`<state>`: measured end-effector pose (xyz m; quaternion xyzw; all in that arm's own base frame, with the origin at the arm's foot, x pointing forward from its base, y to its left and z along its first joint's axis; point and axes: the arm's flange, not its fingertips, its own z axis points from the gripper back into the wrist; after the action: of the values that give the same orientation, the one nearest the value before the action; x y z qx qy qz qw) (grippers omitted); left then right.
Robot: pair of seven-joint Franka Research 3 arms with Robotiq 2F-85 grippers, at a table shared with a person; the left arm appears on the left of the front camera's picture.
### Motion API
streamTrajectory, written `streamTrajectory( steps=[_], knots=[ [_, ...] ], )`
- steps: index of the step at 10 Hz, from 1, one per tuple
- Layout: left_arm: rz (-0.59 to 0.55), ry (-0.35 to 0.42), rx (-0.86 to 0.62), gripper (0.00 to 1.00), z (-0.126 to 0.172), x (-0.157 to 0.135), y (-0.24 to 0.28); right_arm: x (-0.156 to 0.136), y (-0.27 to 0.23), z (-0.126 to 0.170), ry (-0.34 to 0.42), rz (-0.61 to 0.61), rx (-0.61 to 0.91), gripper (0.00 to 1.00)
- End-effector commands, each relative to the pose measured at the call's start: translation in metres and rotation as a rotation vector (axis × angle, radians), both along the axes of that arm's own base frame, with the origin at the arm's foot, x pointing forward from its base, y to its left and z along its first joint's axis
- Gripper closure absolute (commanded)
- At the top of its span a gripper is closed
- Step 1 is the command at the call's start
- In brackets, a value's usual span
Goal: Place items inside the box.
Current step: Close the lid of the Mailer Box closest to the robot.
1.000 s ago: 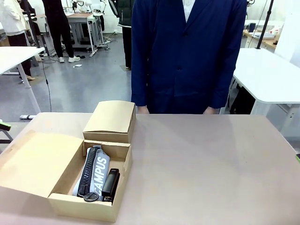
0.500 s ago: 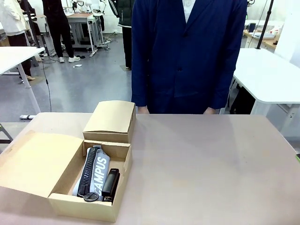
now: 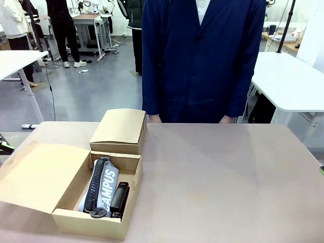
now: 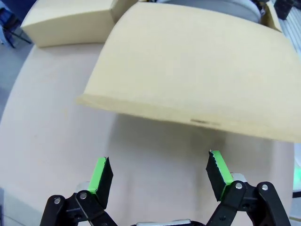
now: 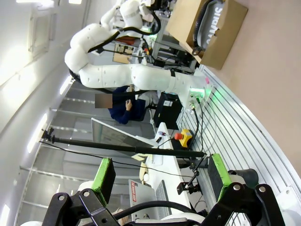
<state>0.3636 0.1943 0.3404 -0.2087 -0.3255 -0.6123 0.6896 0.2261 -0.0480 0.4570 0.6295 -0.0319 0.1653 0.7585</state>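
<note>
A workshop with white tables and people standing about lies behind the beige tabletop, and a person in a dark blue coat stands at its far edge, hands down by the rim. The box sits at the near left with its flap folded out flat. A second, closed box is just behind it.

Little has changed over the last second. A green tip at the left edge a second ago was gone half a second later, and a sliver now shows there again. The box contents have not shifted. The CAMPUS pouch lies inside with a black zipper along its left side, and the stapler is just beside it on the right. The marker cannot be made out. With nothing left on the tabletop, the packing is likely done, or close to it.

The left tool hangs with its fingers wide apart and nothing between them, over bare tabletop just short of the flap's edge. The right tool is likewise spread and empty, pointing sideways off the tabletop, the box far off.
</note>
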Motion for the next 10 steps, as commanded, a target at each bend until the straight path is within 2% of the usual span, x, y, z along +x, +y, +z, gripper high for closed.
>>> streamTrajectory(
  steps=[1, 4, 6, 8, 10],
  knots=[
    [-0.044, 0.047, -0.022, 0.0, -0.013, -0.007, -0.027, 0.0, -0.001, 0.004, -0.019, 0.001, 0.015, 0.0],
    [-0.118, 0.117, -0.144, 0.0, -0.026, -0.024, -0.066, 0.0, -0.001, 0.004, -0.019, 0.001, 0.015, 0.0],
    [-0.079, 0.128, -0.276, 0.0, -0.028, -0.028, -0.079, 0.0, -0.001, 0.004, -0.019, 0.001, 0.015, 0.0],
    [-0.039, 0.092, -0.401, 0.0, -0.017, -0.032, -0.082, 0.0, -0.001, 0.004, -0.019, 0.001, 0.015, 0.0],
    [-0.072, 0.08, -0.519, 0.0, 0.004, -0.048, -0.097, 0.0, -0.001, 0.004, -0.019, 0.001, 0.015, 0.0]
  ],
)
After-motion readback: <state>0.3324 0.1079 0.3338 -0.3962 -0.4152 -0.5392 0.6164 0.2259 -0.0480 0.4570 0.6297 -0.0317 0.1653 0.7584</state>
